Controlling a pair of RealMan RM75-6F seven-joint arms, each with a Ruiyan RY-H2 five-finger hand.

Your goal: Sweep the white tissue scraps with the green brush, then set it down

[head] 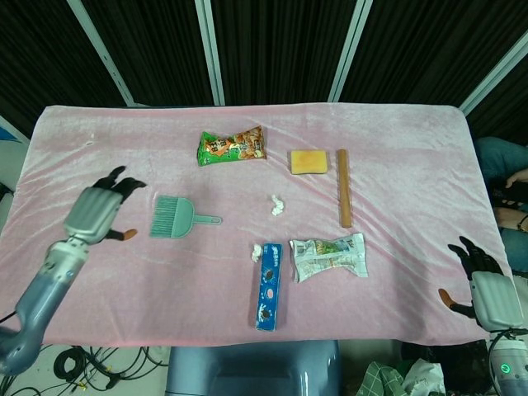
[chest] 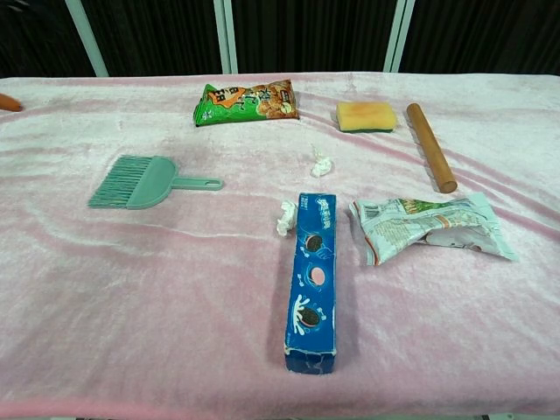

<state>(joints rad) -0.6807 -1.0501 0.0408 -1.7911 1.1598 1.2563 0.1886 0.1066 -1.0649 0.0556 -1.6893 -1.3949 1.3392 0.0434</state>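
The green brush lies flat on the pink cloth, bristles to the left, handle to the right, with nothing touching it. One white tissue scrap sits mid-table. A second scrap lies against the blue box's top left corner. My left hand hovers left of the brush, apart from it, fingers spread and empty; only an orange fingertip shows in the chest view. My right hand hangs open off the table's right front corner.
A blue cookie box lies front centre beside a crumpled white-green wrapper. A green snack bag, a yellow sponge and a wooden rolling pin lie further back. A person's arm shows past the right edge.
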